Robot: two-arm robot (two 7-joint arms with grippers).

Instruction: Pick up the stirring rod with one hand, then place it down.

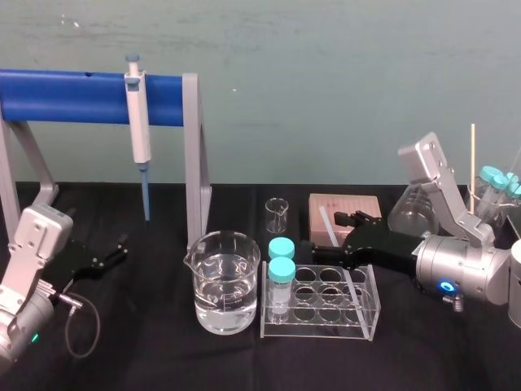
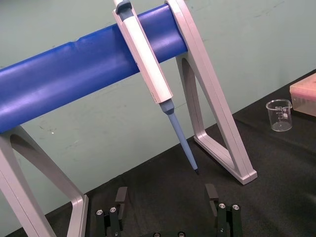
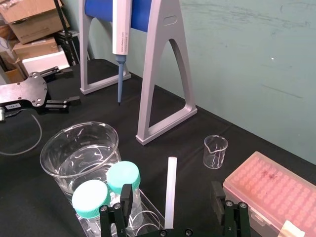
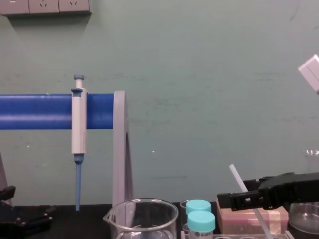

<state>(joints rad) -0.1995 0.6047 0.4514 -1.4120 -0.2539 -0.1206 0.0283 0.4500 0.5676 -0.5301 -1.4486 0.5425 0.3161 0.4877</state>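
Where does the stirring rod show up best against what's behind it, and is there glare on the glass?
Right wrist view: the stirring rod reads bright against the black table, between the right gripper's open fingers. Chest view: it is pale against the green wall, harder to pick out. Head view: bright reflections on the water beaker; the left gripper sits idle at the left.

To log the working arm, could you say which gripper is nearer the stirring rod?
Right. The open right gripper straddles the stirring rod; the left gripper sits far off, near the pipette.
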